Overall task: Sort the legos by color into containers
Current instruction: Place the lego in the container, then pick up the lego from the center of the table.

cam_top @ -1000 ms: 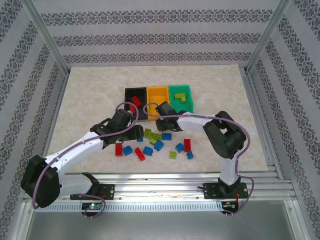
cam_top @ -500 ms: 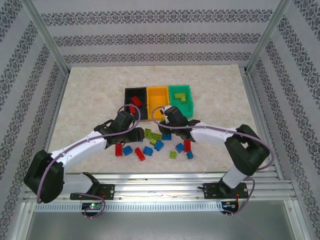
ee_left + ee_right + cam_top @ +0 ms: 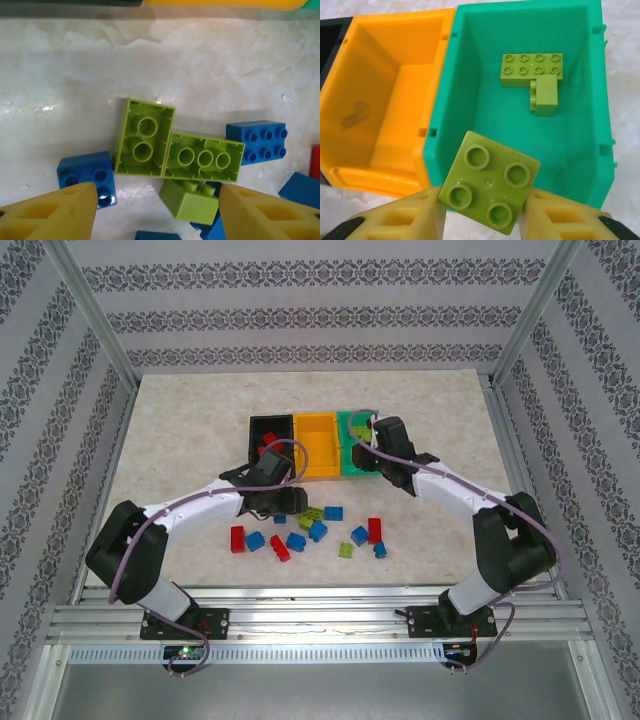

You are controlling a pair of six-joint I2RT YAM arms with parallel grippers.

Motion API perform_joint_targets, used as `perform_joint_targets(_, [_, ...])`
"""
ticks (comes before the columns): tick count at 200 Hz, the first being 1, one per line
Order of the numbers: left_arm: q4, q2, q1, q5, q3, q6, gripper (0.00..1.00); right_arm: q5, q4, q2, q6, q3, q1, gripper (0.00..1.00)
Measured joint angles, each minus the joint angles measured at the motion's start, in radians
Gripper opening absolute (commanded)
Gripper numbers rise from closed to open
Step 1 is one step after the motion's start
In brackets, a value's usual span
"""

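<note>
Right gripper (image 3: 482,202): clamped on a lime square brick (image 3: 489,188), four studs facing up, a bit tilted, one yellow finger on each side.
Where that brick is: bottom middle of the right wrist frame, hanging over the near wall of the green bin (image 3: 592,100).
Green bin contents: a long lime brick (image 3: 532,70) with a small lime brick (image 3: 546,95) touching it, upper right of the bin floor.
Orange bin (image 3: 405,110): right beside the green one, walls touching.
Black bin (image 3: 270,425): left end of the row in the top view, with red bricks (image 3: 266,444) in it.
Left gripper (image 3: 157,192): spread wide, holding nothing, fingers down in the bottom corners of its wrist frame.
Under it: a short upside-down lime brick (image 3: 145,137) touching a longer upside-down lime brick (image 3: 204,159), plus a third lime brick (image 3: 189,200) just below them.
Blue ones: a left blue brick (image 3: 87,175) by the left finger, and a right blue brick (image 3: 257,141) touching the longer lime one.
Desk (image 3: 180,440): loose red and blue bricks sit in front of the bins, e.g. a red brick (image 3: 237,538) at lower middle of the top view.
</note>
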Motion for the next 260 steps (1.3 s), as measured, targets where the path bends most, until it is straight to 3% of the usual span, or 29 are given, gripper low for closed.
perform_joint_targets(55, [-0.029,0.047,-0.003,0.000,0.070,0.038,0.68,-0.069,-0.076,0.086,-0.006,0.085,-0.019,0.53])
perform_joint_targets(147, [-0.233,0.226,-0.004,-0.028,0.278,0.126,0.64,-0.073,0.023,-0.119,-0.005,-0.204,0.021,0.53])
perform_joint_targets(241, [-0.334,0.388,-0.003,-0.084,0.404,0.186,0.59,-0.079,0.075,-0.112,-0.005,-0.211,0.021,0.53])
perform_joint_targets(260, [-0.341,0.399,-0.003,-0.097,0.394,0.189,0.54,-0.082,0.080,-0.108,-0.005,-0.211,0.021,0.53])
